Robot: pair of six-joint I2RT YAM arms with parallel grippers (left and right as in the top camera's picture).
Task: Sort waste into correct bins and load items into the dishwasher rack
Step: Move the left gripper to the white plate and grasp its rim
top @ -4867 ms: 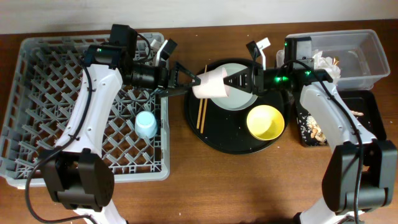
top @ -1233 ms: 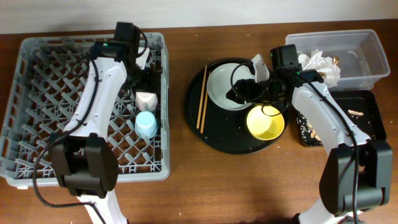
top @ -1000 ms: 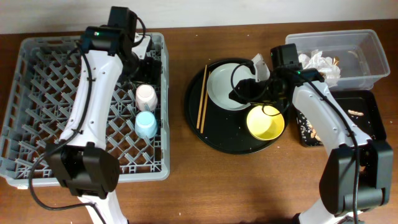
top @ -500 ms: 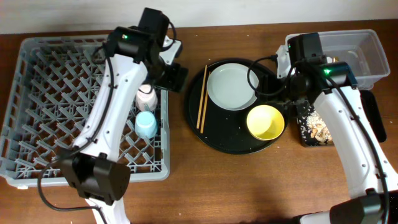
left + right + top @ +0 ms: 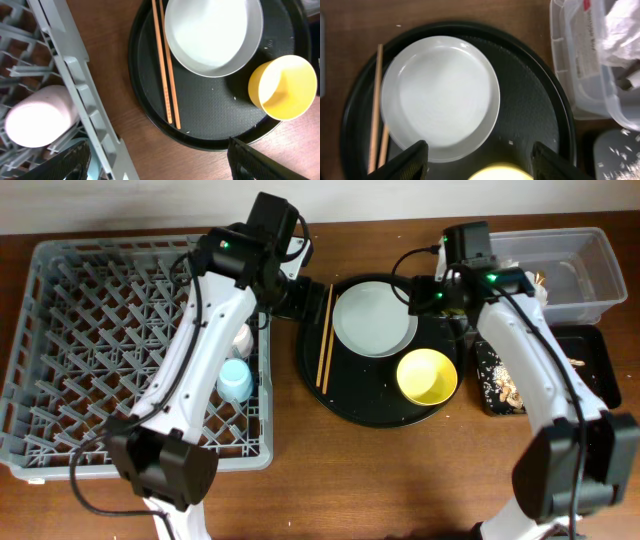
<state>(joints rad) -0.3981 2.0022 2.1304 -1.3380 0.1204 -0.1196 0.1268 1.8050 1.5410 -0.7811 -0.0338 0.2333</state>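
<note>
The pink cup (image 5: 240,335) stands upside down in the grey dishwasher rack (image 5: 100,330), next to the blue cup (image 5: 234,380). In the left wrist view the pink cup (image 5: 37,122) sits behind the rack wall (image 5: 85,100). My left gripper (image 5: 157,167) is open and empty over bare wood between the rack and the round tray. The plate (image 5: 373,320), yellow bowl (image 5: 427,376) and chopsticks (image 5: 325,340) lie on that tray. Above the plate (image 5: 442,95) and the bowl's rim (image 5: 500,172), my right gripper (image 5: 480,162) hangs open, holding nothing.
The round black tray (image 5: 340,395) sits mid-table. A clear tub (image 5: 590,250) with crumpled napkins (image 5: 625,30) is at the back right. In front of it lies the shallow black tray (image 5: 590,350) with brown scraps (image 5: 500,380). Both arms are apart above the table.
The left gripper has left the pink cup in the rack and swung right to the round tray's edge. The right gripper moved right to the plate's edge, and its jaws widened.
</note>
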